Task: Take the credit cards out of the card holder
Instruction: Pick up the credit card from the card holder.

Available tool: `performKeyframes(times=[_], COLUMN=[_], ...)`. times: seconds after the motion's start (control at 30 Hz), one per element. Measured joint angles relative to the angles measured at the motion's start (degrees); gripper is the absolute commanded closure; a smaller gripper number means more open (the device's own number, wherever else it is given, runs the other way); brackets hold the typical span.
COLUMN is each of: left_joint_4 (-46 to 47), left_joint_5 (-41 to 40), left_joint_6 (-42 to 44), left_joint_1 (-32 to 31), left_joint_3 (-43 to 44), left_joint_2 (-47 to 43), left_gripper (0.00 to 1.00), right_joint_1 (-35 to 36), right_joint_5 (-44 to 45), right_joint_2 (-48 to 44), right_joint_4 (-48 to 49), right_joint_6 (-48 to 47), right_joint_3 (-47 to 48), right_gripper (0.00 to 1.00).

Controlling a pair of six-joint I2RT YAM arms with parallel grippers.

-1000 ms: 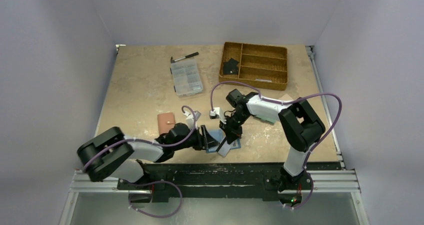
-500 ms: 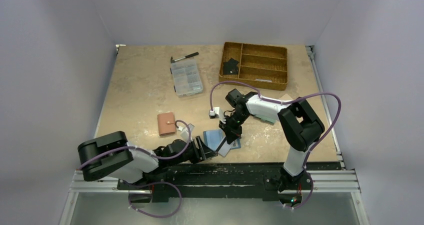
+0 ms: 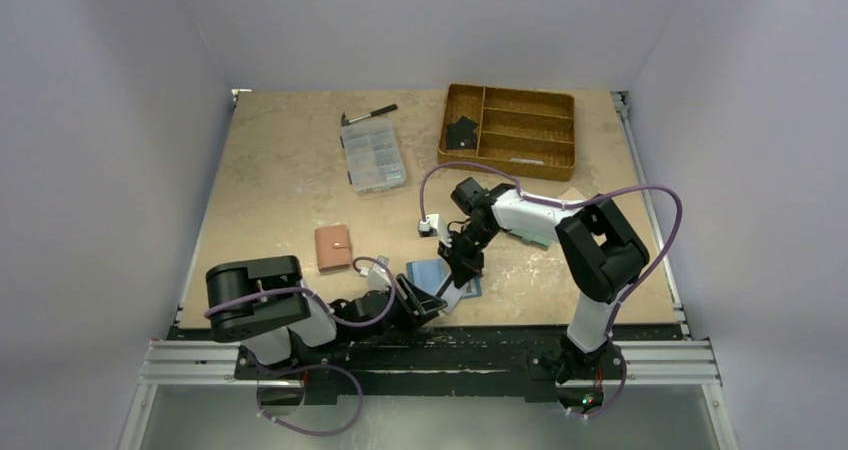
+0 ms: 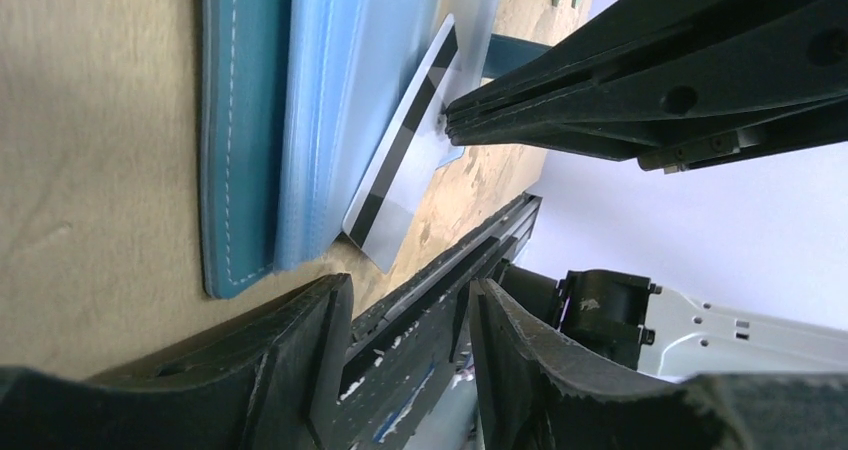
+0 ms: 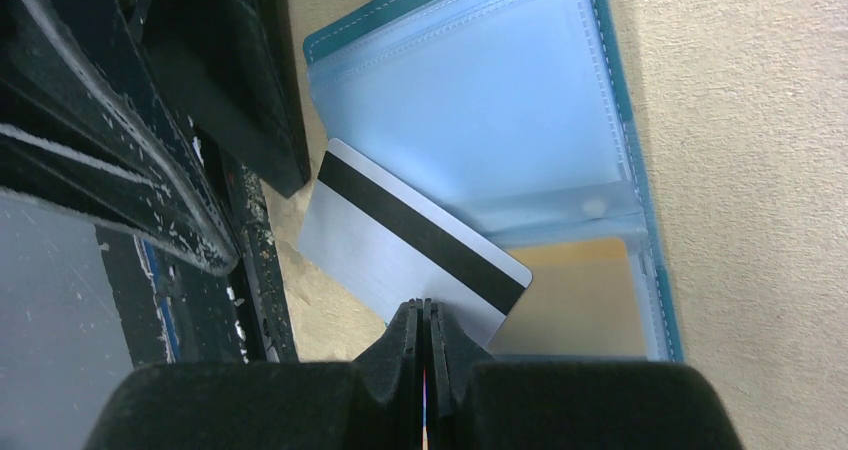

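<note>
Right claw (image 5: 425,342): clenched on the long edge of a grey card (image 5: 400,240) with a black stripe; arm reaches down over the table's near side. Grey card: tilted, most of it over the card holder (image 5: 470,100), one end past its edge. Card holder: open flat on the table (image 3: 270,170), pale blue sleeves up, tan card (image 5: 585,295) in one pocket. Left claw (image 4: 410,370): released, empty, just beside the holder; arm folded low along the table's near edge. Beyond: brown wallet (image 3: 333,247).
</note>
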Motion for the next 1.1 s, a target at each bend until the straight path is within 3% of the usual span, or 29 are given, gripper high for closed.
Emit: performKeyframes(times=[0.17,0.27,0.43,0.63,0.73,0.93,1.1], left_joint_4=[0.3,2.3,11.6,27.5,29.4,29.5,29.5], left_joint_5=[-5.5,-9.2,-13.4,-17.4,-18.5,-19.0,-18.9], left_joint_6=[-7.9,-11.9,-15.6,-15.3,-15.1,-14.0,-13.7], left_joint_1=[-4.7,-6.7,-7.8,-8.5,-8.9,-9.3,-9.3], left_joint_3=[2.5,4.1,3.3,1.0,0.8,0.9,0.9], left_joint_2=[4.1,7.7,15.4,24.2,26.2,26.6,26.6], left_gripper=[0.54,0.62,0.75,0.80,0.86,0.97,1.00], right_joint_1=[0.0,0.0,0.0,0.0,0.0,0.0,-0.7], right_joint_5=[0.0,0.0,0.0,0.0,0.0,-0.2,-0.5], right_joint_2=[0.0,0.0,0.0,0.0,0.0,-0.2,-1.9], right_joint_4=[0.0,0.0,0.0,0.0,0.0,-0.4,-1.5], right_joint_6=[0.0,0.2,0.2,0.2,0.2,0.1,-1.1], right_joint_3=[0.0,0.0,0.0,0.0,0.1,0.2,0.2], right_gripper=[0.95,0.94,0.92,0.89,0.87,0.78,0.61])
